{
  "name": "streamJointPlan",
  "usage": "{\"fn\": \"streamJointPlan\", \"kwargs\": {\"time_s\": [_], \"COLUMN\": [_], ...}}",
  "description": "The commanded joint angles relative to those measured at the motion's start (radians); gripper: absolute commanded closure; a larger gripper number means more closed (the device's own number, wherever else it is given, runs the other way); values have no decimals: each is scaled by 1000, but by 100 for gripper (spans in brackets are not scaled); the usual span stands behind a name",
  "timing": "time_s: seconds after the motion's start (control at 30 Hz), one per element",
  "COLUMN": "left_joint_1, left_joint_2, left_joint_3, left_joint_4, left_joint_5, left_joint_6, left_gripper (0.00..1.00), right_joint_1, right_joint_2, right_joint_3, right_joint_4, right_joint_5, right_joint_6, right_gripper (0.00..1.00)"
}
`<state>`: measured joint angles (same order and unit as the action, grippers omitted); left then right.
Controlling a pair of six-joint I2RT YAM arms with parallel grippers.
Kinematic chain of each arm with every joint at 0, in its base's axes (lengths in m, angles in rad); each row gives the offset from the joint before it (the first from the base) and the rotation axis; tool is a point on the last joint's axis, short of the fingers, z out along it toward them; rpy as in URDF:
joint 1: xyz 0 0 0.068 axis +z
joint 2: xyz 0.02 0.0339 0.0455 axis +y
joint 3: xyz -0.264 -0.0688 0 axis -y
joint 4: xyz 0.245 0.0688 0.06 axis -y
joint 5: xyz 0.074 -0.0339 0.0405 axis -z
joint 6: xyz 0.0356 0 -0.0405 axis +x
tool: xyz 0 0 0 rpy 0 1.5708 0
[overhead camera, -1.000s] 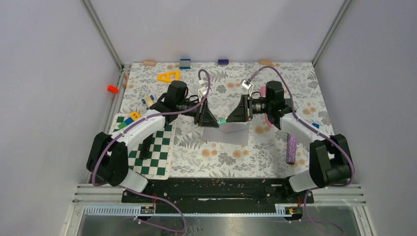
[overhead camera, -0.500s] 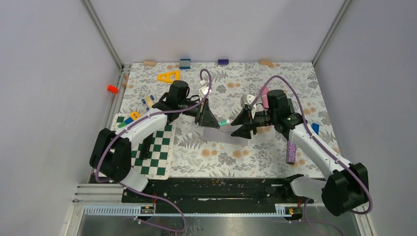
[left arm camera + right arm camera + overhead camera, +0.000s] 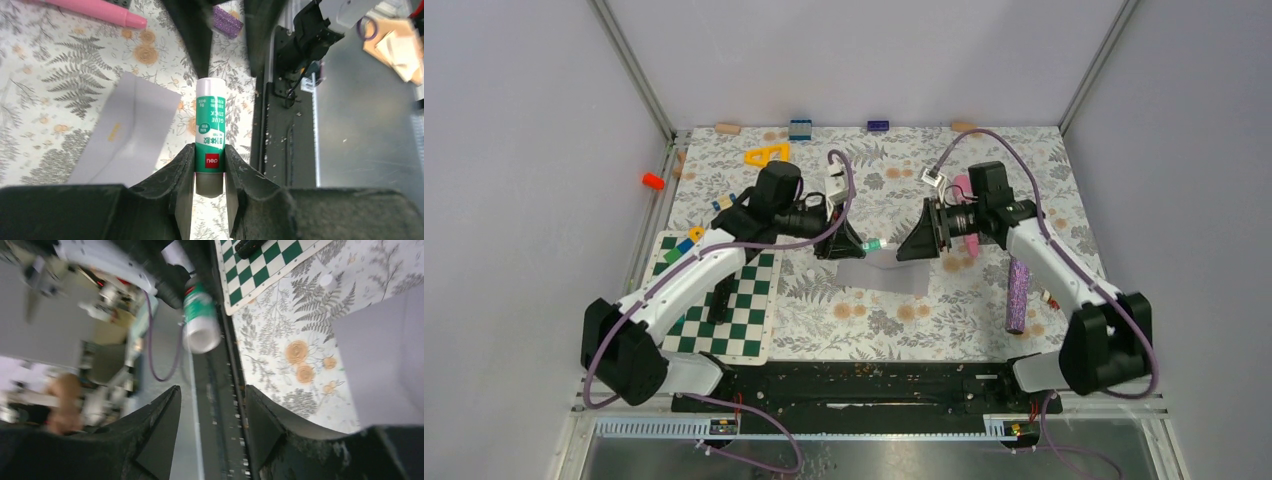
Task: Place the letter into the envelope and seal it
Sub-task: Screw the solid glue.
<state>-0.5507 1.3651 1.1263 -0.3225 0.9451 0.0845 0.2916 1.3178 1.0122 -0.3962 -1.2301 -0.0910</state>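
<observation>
A green-and-white glue stick (image 3: pixel 210 120) is clamped in the left gripper (image 3: pixel 210 156); the right gripper (image 3: pixel 211 392) is spread apart; the grey paper envelope (image 3: pixel 127 127) is partly hidden.

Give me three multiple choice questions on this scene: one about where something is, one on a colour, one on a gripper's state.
1. The chessboard lies: A left of the envelope; B right of it; C on top of it.
2. The envelope is: A yellow; B grey; C blue.
3. The left gripper is: A open and empty; B shut on a pen; C shut on the glue stick.
Answers: 1 A, the top view shows it further left; 2 B, it looks plain grey from above; 3 C, the wrist view shows it clamping the stick's base.
</observation>
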Motion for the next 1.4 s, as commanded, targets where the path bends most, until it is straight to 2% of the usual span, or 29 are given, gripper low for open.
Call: {"fn": "streamJointPlan", "kwargs": {"time_s": [0.0,0.07,0.27,0.33,0.47,0.6,0.93,1.23,1.37], "left_joint_1": [-58,-89,-131,-146,-151,-152,-151,-151,-151], "left_joint_2": [-72,-79,-78,-73,-65,-57,-45,-36,-32], "left_joint_3": [40,41,41,44,48,50,43,41,38], "left_joint_4": [-80,-105,-119,-122,-122,-120,-104,-98,-98], "left_joint_5": [-144,-197,-291,-334,-348,-348,-344,-331,-305], "left_joint_6": [199,239,280,289,285,281,268,261,256], "left_gripper": [92,93,93,95,96,97,98,98,98], "right_joint_1": [-32,-36,-37,-37,-35,-29,39,52,52], "right_joint_2": [141,139,127,138,151,180,213,219,229], "right_joint_3": [95,80,-114,-142,-144,-165,-159,-158,-162], "right_joint_4": [-1,52,736,840,720,821,775,804,872], "right_joint_5": [-146,-104,-113,-115,-77,-76,-69,-77,-86], "right_joint_6": [338,388,957,1056,977,1058,1012,1022,1042], "right_gripper": [44,44,44,44,45,47,52,64,75]}}
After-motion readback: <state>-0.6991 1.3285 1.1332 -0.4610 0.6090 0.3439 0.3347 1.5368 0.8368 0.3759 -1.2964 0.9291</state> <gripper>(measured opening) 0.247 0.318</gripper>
